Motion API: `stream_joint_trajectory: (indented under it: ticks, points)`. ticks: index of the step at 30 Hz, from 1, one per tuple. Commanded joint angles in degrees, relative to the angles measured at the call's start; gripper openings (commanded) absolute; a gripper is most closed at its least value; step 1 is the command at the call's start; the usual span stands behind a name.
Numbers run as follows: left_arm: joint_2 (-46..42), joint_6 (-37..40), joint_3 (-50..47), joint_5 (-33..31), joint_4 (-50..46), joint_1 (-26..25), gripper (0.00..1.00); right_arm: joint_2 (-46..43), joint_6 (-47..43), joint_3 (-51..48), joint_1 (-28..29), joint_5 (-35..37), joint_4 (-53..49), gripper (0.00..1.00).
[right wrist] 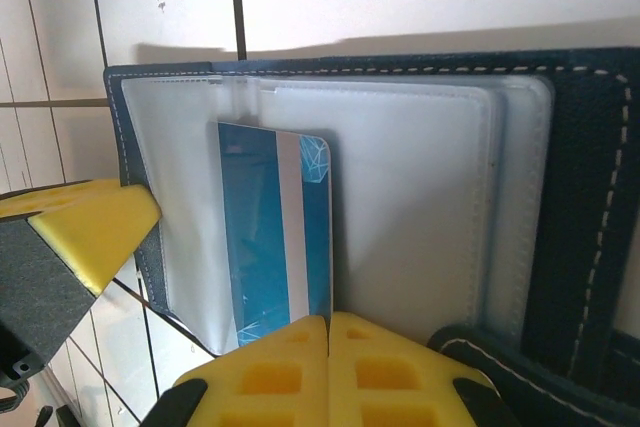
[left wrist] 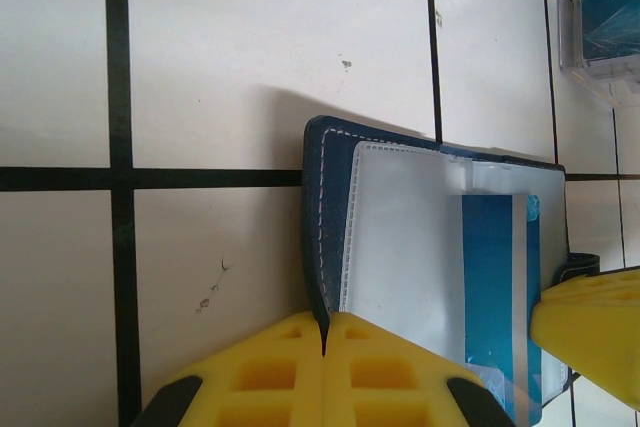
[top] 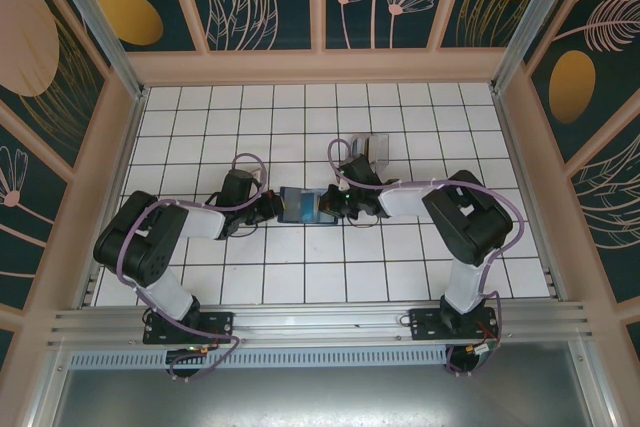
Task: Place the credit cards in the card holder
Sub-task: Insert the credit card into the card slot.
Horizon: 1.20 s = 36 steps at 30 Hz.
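Left hand [left wrist: 323, 372]: yellow pads pressed together on the near edge of the open card holder [left wrist: 322, 209]; the pad bases are cut off by the frame. Right hand [right wrist: 328, 372]: pads together, pinching the end of a blue striped card [right wrist: 262, 247]. The gripped end is hidden, and how far the card sits under the clear pocket film is unclear. The holder lies flat mid-table [top: 300, 117] between both hands, only its ends covered from above. Other cards [top: 372, 151] stand in a clear stand near the right hand; count unreadable.
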Motion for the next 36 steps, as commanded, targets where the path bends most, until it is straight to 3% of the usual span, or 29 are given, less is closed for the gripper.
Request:
stream_joint_trajectory:
  ticks: [1,17,23,26,31,33,36]
  points:
    - [3.3,0.6,-2.4,-4.9,-8.4,0.0,0.01,2.1,0.0,0.1,0.3,-1.1,0.8,0.0]
    - [3.1,1.8,-1.6,-5.9,-9.4,0.1,0.01,4.0,5.3,-2.0,0.1,-0.7,7.9,0.0]
    - [2.6,1.8,-1.8,-6.7,-10.2,0.1,0.04,3.8,4.2,-2.1,-0.4,-4.2,8.5,0.0]
    - [2.7,2.1,-1.2,-7.1,-10.7,0.1,0.04,3.1,2.2,-1.6,0.0,-3.8,5.4,0.14]
    - [3.3,0.4,-1.8,-6.0,-8.7,0.1,0.04,2.6,0.9,-0.9,0.5,-4.9,2.5,0.23]
    - [3.4,0.7,-1.5,-6.0,-9.5,0.0,0.04,2.2,1.4,-1.3,0.6,-5.5,3.2,0.22]
    - [3.0,0.3,-2.2,-6.3,-8.6,0.1,0.04,1.7,2.2,-1.9,0.5,-6.0,5.3,0.03]
